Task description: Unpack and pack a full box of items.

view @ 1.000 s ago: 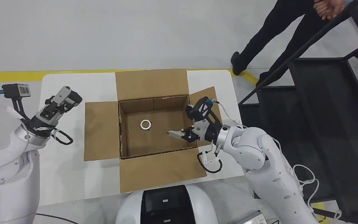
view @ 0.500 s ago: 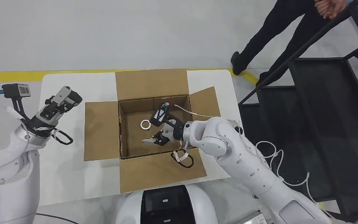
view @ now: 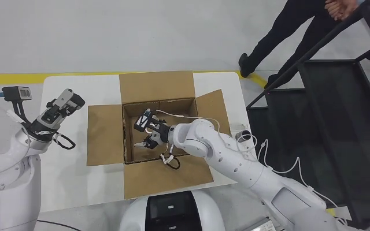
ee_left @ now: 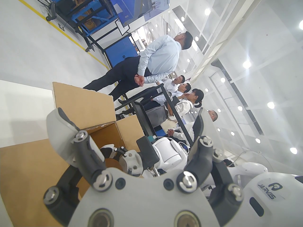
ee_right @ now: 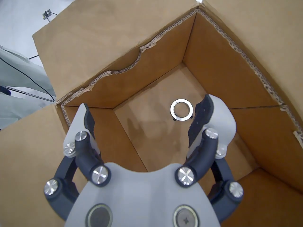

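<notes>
The cardboard box (view: 157, 88) stands open at the centre of the desk (view: 69, 179), with all four flaps folded outward. A metal ring (ee_right: 181, 109) lies flat on the box floor. The right gripper (ee_right: 145, 106) is positioned within the box opening, jaws spread and empty, with the ring near one fingertip. The left gripper (ee_left: 127, 116) is above the desk, left of the box, jaws spread and empty.

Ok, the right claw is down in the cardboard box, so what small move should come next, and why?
Probably nudge the right claw sideways until the metal ring sits centred between its fingers, before any descent. The claw is open and holds nothing. The ring lies flat on the floor of the cardboard box and shows close to one finger rather than midway between the two.
</notes>
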Robot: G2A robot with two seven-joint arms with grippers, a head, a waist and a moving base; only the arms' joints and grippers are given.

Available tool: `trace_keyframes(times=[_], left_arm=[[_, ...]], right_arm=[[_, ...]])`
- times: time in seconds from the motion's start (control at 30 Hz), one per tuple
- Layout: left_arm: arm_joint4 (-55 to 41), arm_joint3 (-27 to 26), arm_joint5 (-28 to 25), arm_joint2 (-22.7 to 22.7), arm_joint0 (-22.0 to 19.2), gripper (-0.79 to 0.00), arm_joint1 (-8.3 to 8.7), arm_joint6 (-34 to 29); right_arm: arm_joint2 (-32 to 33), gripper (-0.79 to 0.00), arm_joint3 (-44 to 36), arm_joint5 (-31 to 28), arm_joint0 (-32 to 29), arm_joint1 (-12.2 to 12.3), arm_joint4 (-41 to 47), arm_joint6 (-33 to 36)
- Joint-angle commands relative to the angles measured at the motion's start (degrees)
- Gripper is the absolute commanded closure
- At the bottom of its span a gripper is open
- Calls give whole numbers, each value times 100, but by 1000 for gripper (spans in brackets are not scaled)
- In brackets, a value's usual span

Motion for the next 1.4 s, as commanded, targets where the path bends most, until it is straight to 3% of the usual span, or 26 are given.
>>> trace_keyframes(times=[0.0, 0.33, 0.43, 0.63, 0.9, 1.07, 1.33, 1.37], left_arm=[[0, 0, 0, 0, 0, -785, 0, 0], [0, 0, 0, 0, 0, -785, 0, 0], [0, 0, 0, 0, 0, -785, 0, 0], [0, 0, 0, 0, 0, -785, 0, 0], [0, 0, 0, 0, 0, -785, 0, 0], [0, 0, 0, 0, 0, -785, 0, 0], [0, 0, 0, 0, 0, -785, 0, 0], [0, 0, 0, 0, 0, -785, 0, 0]], right_arm=[[0, -785, 0, 0, 0, 0, 0, 0], [0, -785, 0, 0, 0, 0, 0, 0], [-22, -785, 85, 246, -75, -31, -192, -325], [-345, -785, 571, 268, 103, -192, -385, -186], [-393, -785, 1136, 829, 201, -386, -575, -844], [-483, -779, 1493, 1005, 367, -553, -466, -809], [-529, -736, 1845, 1011, 751, -826, 16, -482], [-529, -686, 1914, 1008, 771, -841, -1, -468]])
